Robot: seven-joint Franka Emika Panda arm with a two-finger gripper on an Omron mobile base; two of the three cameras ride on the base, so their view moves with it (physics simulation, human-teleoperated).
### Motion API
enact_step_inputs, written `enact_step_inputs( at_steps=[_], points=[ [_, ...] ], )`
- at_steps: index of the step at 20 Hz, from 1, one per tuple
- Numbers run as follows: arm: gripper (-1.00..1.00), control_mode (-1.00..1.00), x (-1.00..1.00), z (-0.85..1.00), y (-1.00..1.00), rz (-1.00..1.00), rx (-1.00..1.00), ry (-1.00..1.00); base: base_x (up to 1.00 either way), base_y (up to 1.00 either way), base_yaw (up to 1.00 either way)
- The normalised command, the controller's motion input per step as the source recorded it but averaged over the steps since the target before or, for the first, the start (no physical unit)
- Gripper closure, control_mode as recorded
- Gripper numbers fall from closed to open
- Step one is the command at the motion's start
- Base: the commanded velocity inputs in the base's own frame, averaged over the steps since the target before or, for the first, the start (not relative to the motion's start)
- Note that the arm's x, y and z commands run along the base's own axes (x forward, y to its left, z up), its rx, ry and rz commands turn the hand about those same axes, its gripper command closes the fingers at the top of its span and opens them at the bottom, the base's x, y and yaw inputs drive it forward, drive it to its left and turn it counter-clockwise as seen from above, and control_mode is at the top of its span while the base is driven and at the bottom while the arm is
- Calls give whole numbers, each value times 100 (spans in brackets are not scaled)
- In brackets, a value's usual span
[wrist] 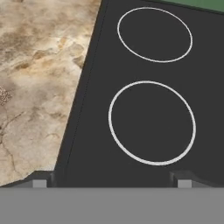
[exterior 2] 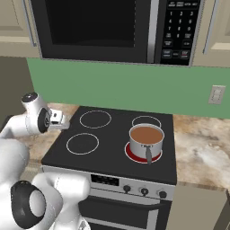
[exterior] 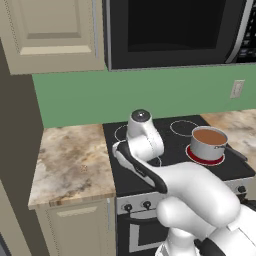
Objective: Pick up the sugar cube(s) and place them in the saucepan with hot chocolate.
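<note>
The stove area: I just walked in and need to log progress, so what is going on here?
A white robot arm is working at a kitchen stove. Its pincer is open and empty, hanging over the left edge of the cooktop beside the marbled counter. The saucepan with hot chocolate sits on the glowing front right ring, full of brown liquid. A faint speck that may be a sugar cube lies on the counter left of the stove. Nothing has been picked up.

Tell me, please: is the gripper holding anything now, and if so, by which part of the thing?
Nothing is held. The gripper is open, and between its tips there is only the bare stove top. The saucepan stands apart on the red ring.
</note>
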Motion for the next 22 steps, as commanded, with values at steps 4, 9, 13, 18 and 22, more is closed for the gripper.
enact_step_inputs(
  at_steps=[4,9,13,18,22],
  points=[
    [-100,-100,0,-1,68,24,0,10,0,0,0],
    [-100,-100,0,-11,64,17,-7,6,0,0,0],
    [-100,-100,-4,-14,21,5,-8,4,0,0,0],
    [-100,-100,0,-14,7,3,0,3,0,0,0],
    [-100,-100,11,-6,25,0,0,1,0,0,0]
  ],
)
